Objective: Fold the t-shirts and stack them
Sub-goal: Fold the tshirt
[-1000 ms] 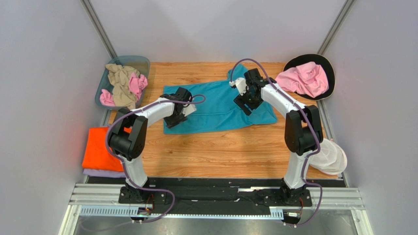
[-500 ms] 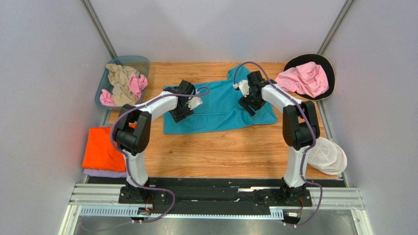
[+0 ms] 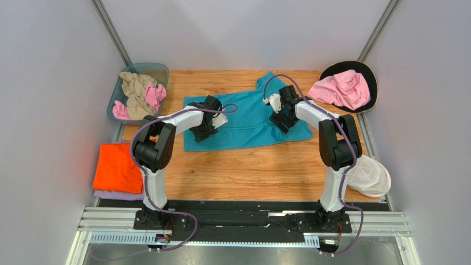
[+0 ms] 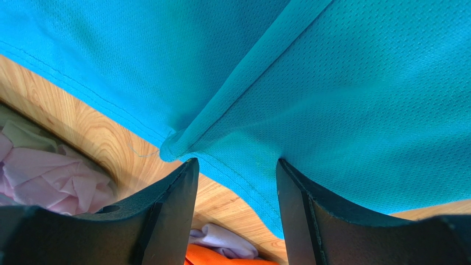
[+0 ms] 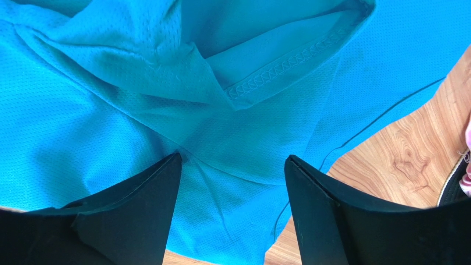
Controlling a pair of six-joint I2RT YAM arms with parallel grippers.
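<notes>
A teal t-shirt (image 3: 246, 118) lies spread on the wooden table (image 3: 249, 165). My left gripper (image 3: 200, 131) hangs open just over its left hem (image 4: 232, 171), with nothing between the fingers (image 4: 166, 215). My right gripper (image 3: 278, 124) is open too, low over the shirt's right side, where a sleeve (image 5: 287, 61) lies folded in. Teal cloth (image 5: 110, 110) fills the right wrist view below that gripper (image 5: 232, 163). An orange t-shirt (image 3: 113, 168) sits folded on a lavender t-shirt (image 3: 116, 195) at the table's left edge.
A blue-grey bin (image 3: 160, 72) at the back left holds beige (image 3: 135, 91) and pink (image 3: 156, 94) t-shirts. Another pink t-shirt (image 3: 343, 88) lies crumpled in a black round bin (image 3: 371, 77) at the back right. A white ribbed dish (image 3: 373, 176) sits at the right edge.
My left gripper has shifted a little back and right over the shirt's left part, its elbow swinging in. The right gripper has dropped slightly nearer. Both stay open.
</notes>
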